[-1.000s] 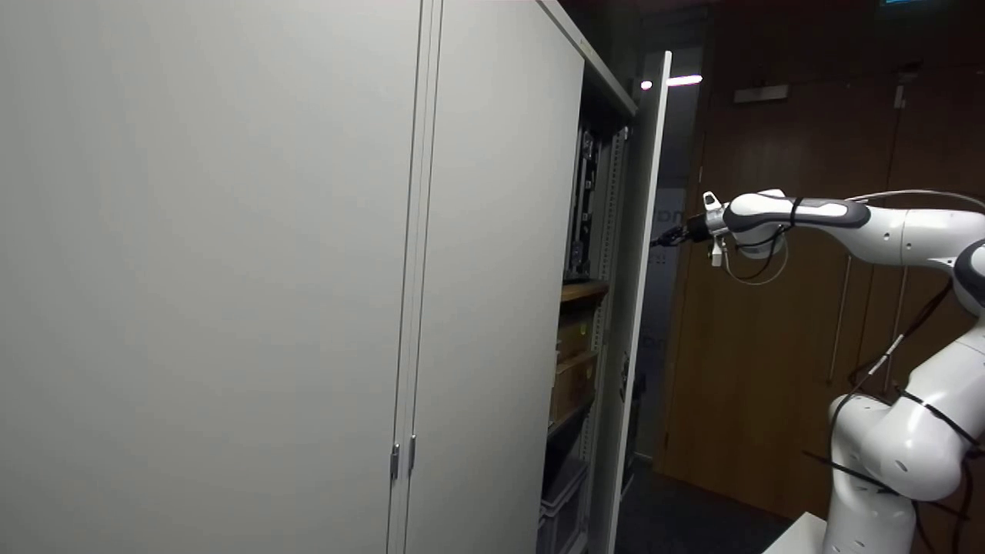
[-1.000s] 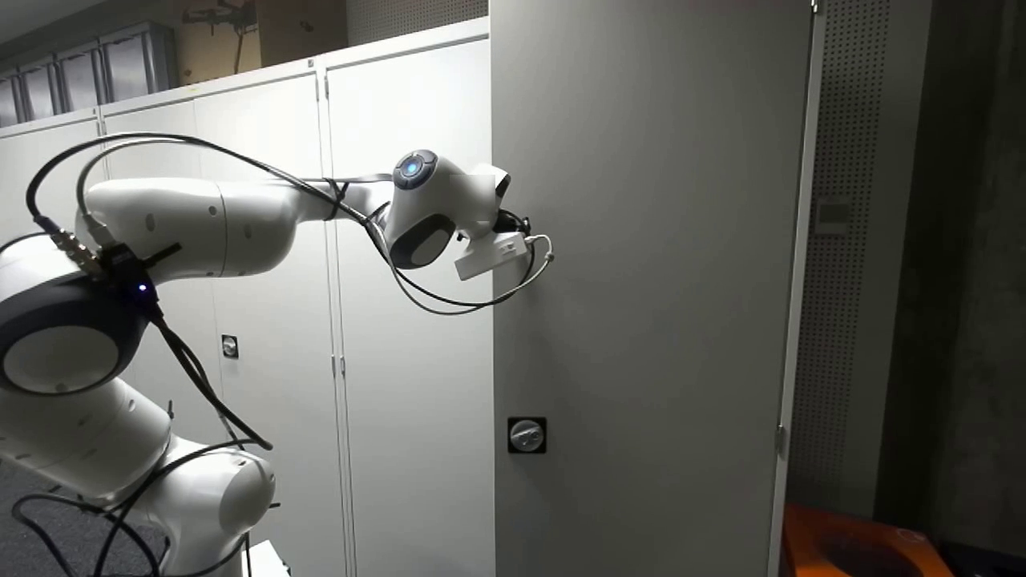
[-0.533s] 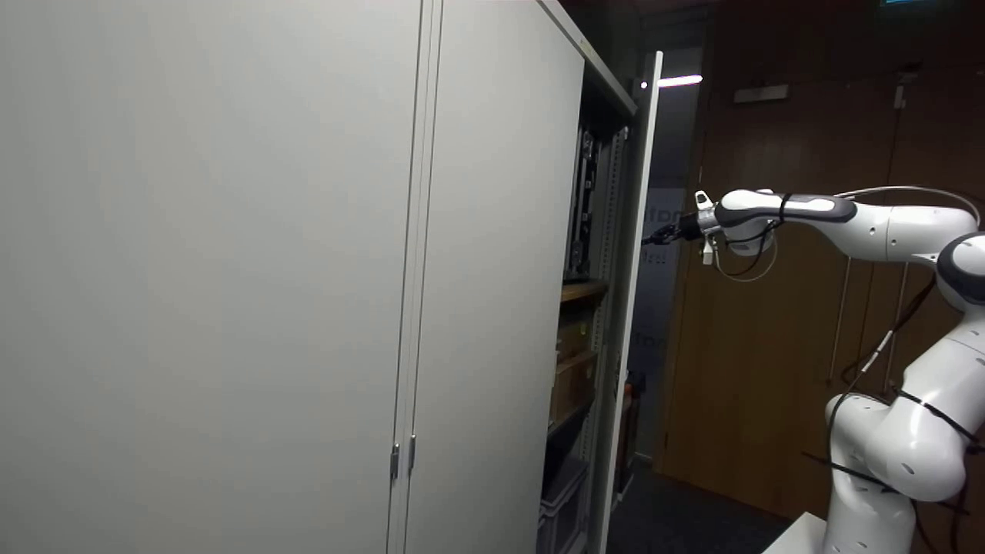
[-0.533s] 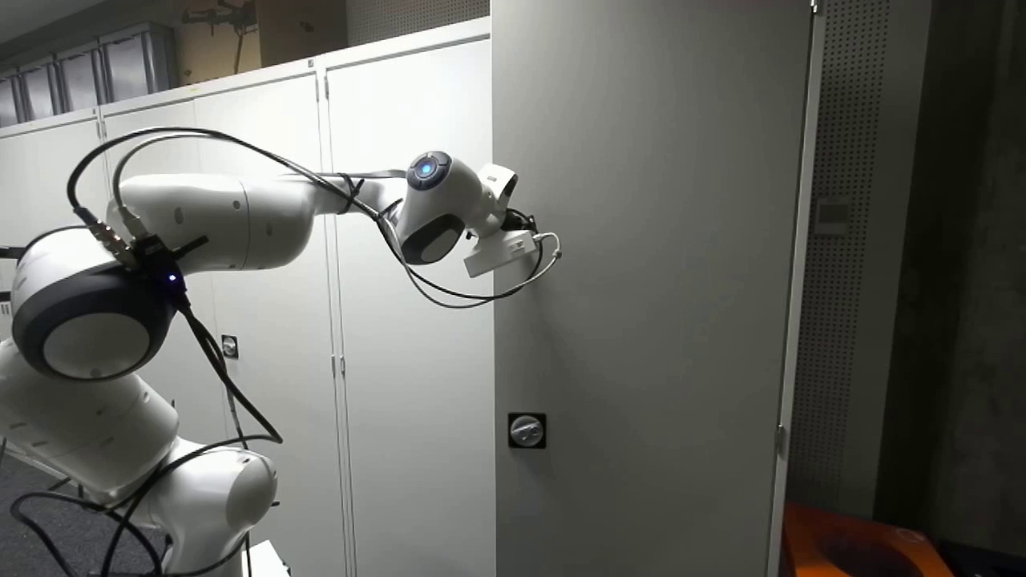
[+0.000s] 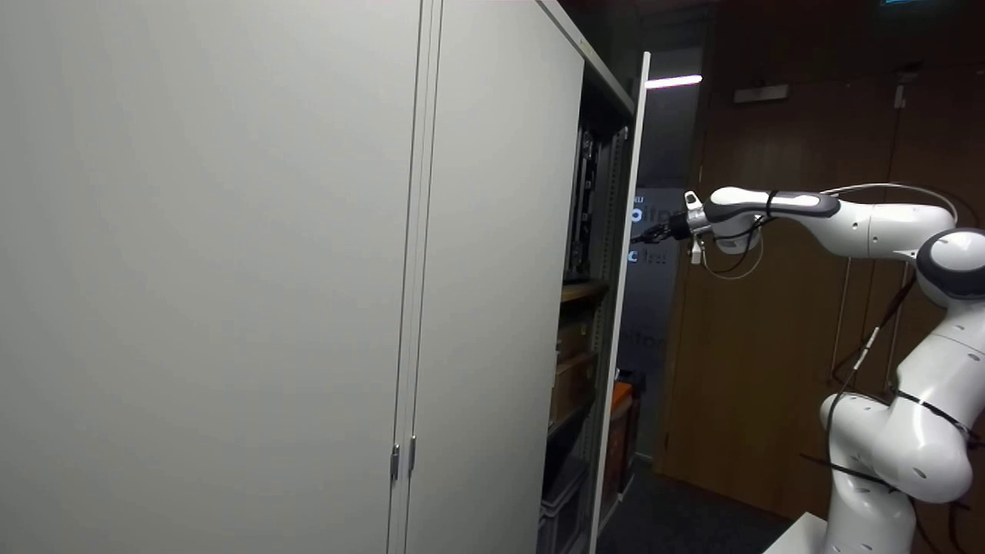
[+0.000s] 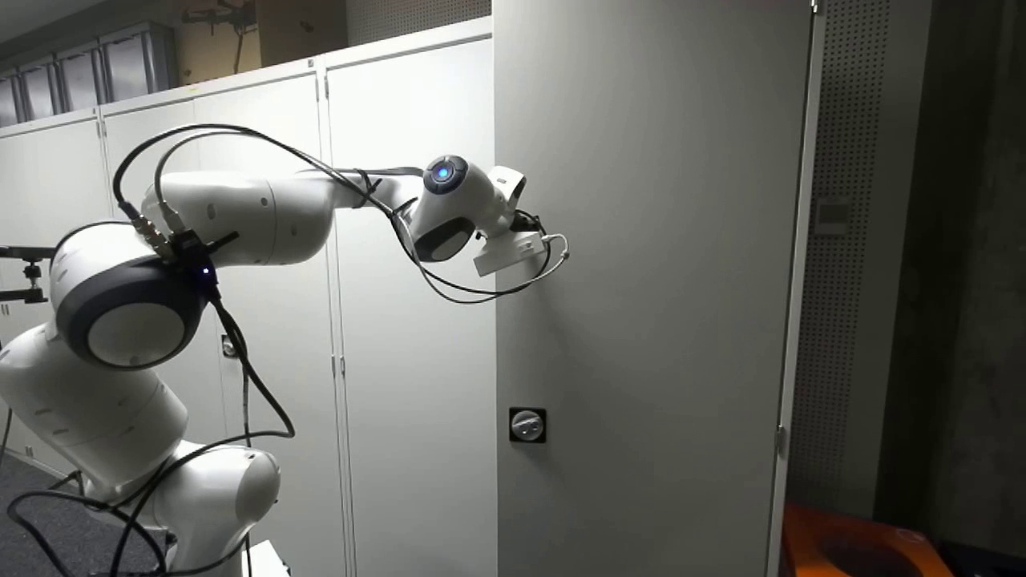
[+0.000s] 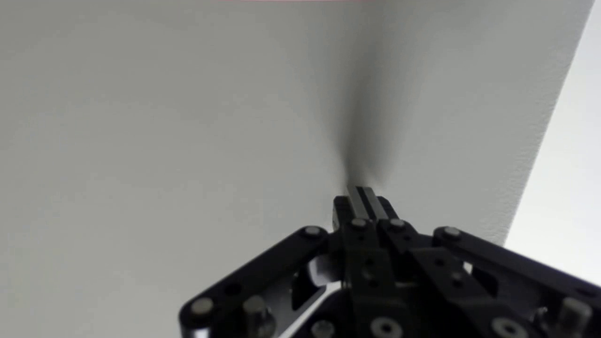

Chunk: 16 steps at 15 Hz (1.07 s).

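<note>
A tall grey cabinet door (image 6: 665,240) stands ajar, seen nearly edge-on as the door (image 5: 620,292) in an exterior view. My gripper (image 5: 637,238) is at its outer face, close to the free edge. In the wrist view the gripper (image 7: 361,190) is shut with nothing held, its fingertips at the door panel (image 7: 188,117) and apparently touching it; a dark shadow runs up from them. Below the gripper's height a round lock knob (image 6: 527,425) sits on the door. In an exterior view the wrist camera housing (image 6: 509,253) and arm hide the fingers.
Behind the door, the cabinet holds cardboard boxes (image 5: 573,385), a grey crate (image 5: 562,504) and dark equipment (image 5: 582,208). Closed cabinet doors (image 5: 492,269) adjoin it. An orange object (image 6: 866,545) sits low beside the door's hinge side. Cables (image 6: 481,296) hang in loops from the arm.
The arm has moved forward toward the cabinet with the gripper still shut. The door has swung inward with it, narrowing its gap to the cabinet and uncovering the orange object behind.
</note>
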### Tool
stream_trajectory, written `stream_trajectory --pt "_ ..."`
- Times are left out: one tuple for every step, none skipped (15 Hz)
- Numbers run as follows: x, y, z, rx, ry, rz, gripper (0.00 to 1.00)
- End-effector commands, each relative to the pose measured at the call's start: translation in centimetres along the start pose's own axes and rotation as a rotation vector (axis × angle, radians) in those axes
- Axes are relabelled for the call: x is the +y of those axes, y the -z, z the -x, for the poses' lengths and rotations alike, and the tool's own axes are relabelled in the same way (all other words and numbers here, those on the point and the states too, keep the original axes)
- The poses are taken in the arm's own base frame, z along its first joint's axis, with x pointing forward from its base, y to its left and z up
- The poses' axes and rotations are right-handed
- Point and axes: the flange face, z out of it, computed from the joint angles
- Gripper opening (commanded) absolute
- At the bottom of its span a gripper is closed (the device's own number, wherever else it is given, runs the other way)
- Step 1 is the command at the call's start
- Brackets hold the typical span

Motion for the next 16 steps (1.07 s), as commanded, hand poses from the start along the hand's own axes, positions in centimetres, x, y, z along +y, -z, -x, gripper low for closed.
stream_trajectory --pt "0.8 -1.5 -1.6 0.022 0.022 -0.015 0.0" --pt "0.9 -1.7 -1.7 0.026 0.025 -0.018 0.0" --pt "1.0 -1.9 -1.9 0.026 0.027 -0.021 0.0" --pt "1.0 -2.2 -2.0 0.027 0.029 -0.025 0.0" --pt "1.1 -2.5 -2.1 0.027 0.031 -0.027 0.0" --pt "1.2 -2.7 -2.2 0.026 0.032 -0.031 0.0" --pt "1.2 -2.9 -2.4 0.025 0.033 -0.036 0.0" --pt "1.2 -3.2 -2.5 0.025 0.033 -0.043 0.0" --pt "1.3 -3.4 -2.7 0.023 0.033 -0.047 0.0" --pt "1.3 -3.7 -2.8 0.021 0.032 -0.053 0.0" --pt "1.4 -4.0 -2.9 0.02 0.033 -0.058 0.0" --pt "1.5 -4.2 -3.0 0.018 0.034 -0.064 0.0" --pt "1.6 -4.5 -3.0 0.016 0.036 -0.069 0.0" --pt "1.7 -4.7 -3.1 0.014 0.037 -0.073 0.0" --pt "1.8 -4.9 -3.1 0.012 0.037 -0.078 0.0" --pt "1.9 -5.2 -3.2 0.009 0.037 -0.082 0.0"
